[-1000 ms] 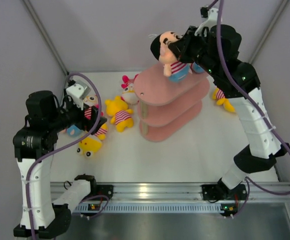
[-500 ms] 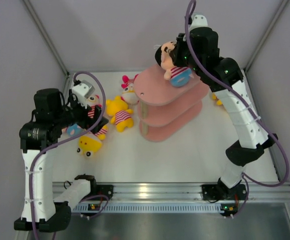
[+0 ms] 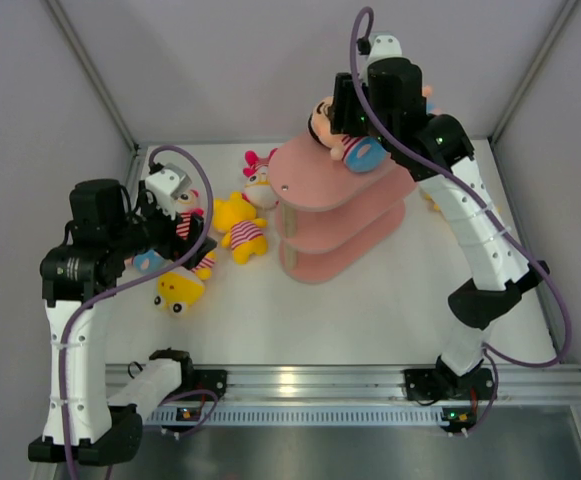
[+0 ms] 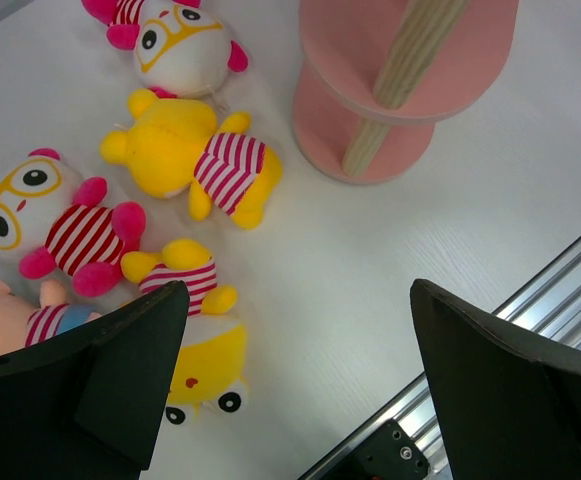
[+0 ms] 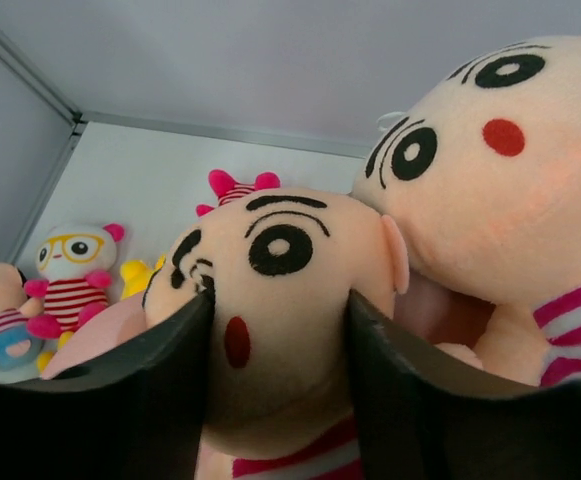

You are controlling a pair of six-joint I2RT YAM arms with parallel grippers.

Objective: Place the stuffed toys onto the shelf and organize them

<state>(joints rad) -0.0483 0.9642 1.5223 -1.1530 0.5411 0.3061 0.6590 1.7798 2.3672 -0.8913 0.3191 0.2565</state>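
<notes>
My right gripper (image 5: pixel 278 305) is letting go of a peach-skinned stuffed toy's head, one finger on each side of it. That toy (image 3: pixel 348 145) lies on the top board of the pink shelf (image 3: pixel 310 185), beside a second peach stuffed toy (image 5: pixel 500 170) in a striped shirt. My left gripper (image 4: pixel 300 295) hangs wide open and empty above the table, over several toys: a yellow bear (image 4: pixel 195 160), a white-faced pink one (image 4: pixel 60 225) and a small yellow one (image 4: pixel 195 330).
Another white-faced toy (image 3: pixel 260 180) with pink limbs lies behind the yellow bear (image 3: pixel 238 225), left of the shelf. The shelf's lower boards and wooden post (image 4: pixel 400 70) stand right of the toys. A metal rail (image 3: pixel 300 380) runs along the near edge.
My right arm has moved down, bringing the peach toy from above the shelf onto the top board. The left arm has shifted slightly and stays open.
</notes>
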